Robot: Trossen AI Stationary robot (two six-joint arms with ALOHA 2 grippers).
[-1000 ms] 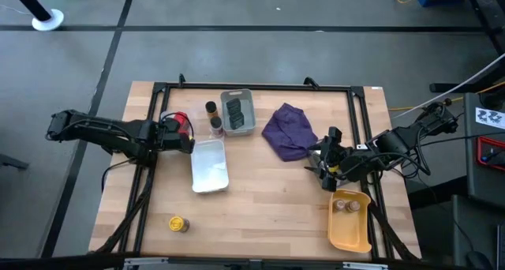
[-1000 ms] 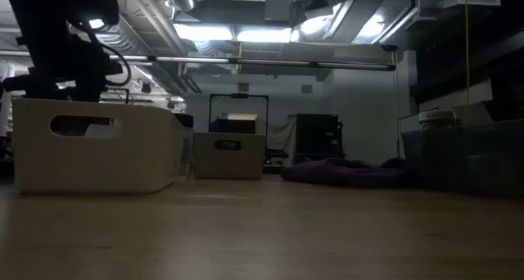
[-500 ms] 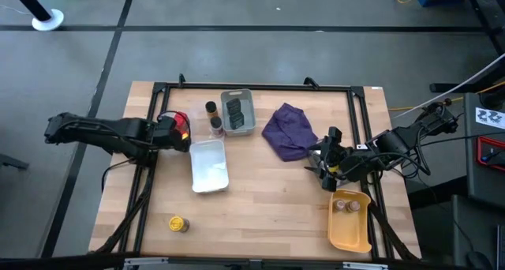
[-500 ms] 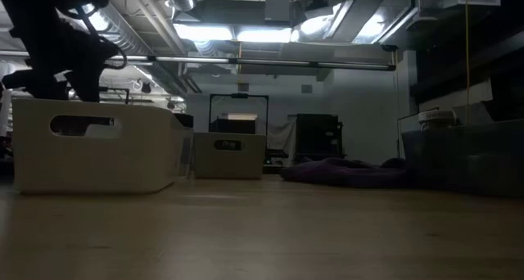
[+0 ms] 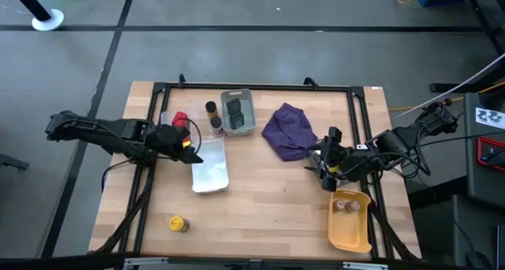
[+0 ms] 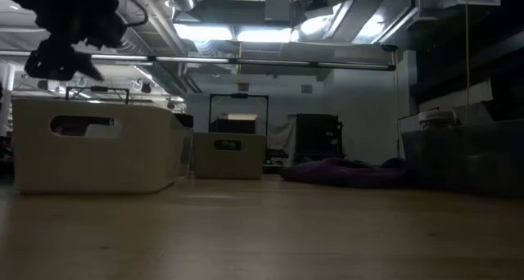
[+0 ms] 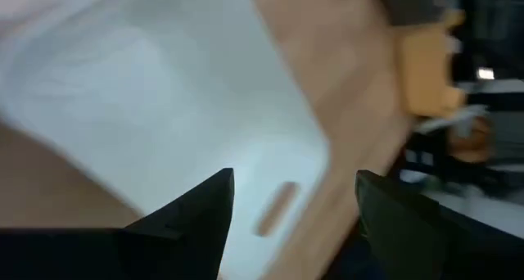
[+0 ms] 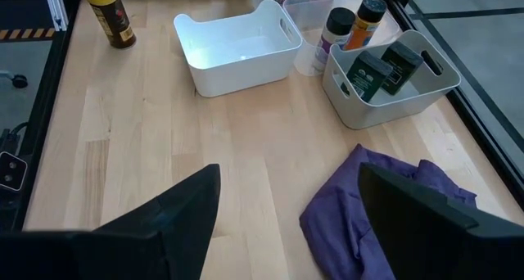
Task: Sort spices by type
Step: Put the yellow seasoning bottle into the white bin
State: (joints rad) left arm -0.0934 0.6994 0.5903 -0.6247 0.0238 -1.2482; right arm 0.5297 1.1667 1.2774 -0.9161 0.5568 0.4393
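My left gripper (image 5: 189, 148) hangs open over the left rim of the white tray (image 5: 210, 166); the left wrist view shows only that tray (image 7: 164, 92) between its fingers. A red jar (image 5: 179, 118) stands in the clear tray (image 5: 167, 116) behind it. Dark tins (image 5: 234, 109) sit in the grey tray (image 5: 237, 113), with two jars (image 5: 213, 118) standing in the clear tray beside it. A yellow-capped jar (image 5: 177, 223) stands alone near the front left. Small jars (image 5: 345, 206) sit in the yellow tray (image 5: 349, 223). My right gripper (image 5: 322, 167) waits open beside the purple cloth (image 5: 289, 131).
A black frame rail (image 5: 150, 128) runs along the table's left side under my left arm, and another runs along the right (image 5: 367, 144). Bare wood lies between the white tray and the yellow tray (image 5: 276, 207). The low view shows the white tray (image 6: 98, 145) and the grey tray (image 6: 229, 155).
My left gripper has drawn away from the red jar at the clear tray, moving toward the table's near edge and to the right, and it has risen above the white tray's rim. The red jar has stayed in the clear tray. My right arm has kept still.
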